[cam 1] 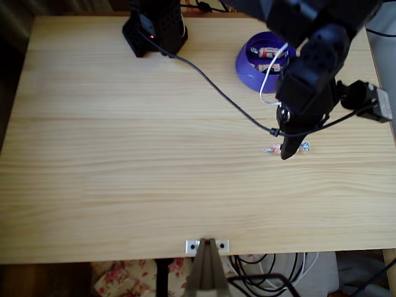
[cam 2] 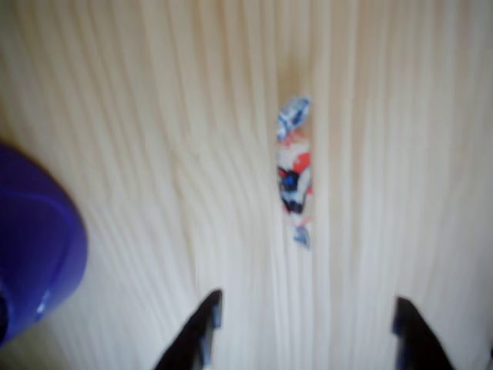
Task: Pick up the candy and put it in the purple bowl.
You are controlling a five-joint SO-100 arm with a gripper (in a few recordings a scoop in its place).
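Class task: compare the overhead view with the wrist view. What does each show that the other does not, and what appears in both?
Only the overhead view: candies already lying inside the purple bowl, the black arm base at the table's far edge, and the cable across the wooden table. Only the wrist view: the open gripper with both fingertips apart, and the candy whole. Shared: candy, bowl, table, gripper.

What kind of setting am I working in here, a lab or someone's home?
Probably a home or hobby setup: a pale wooden table, floral fabric on the floor beneath its edge, loose cables, and a candy with a purple bowl.
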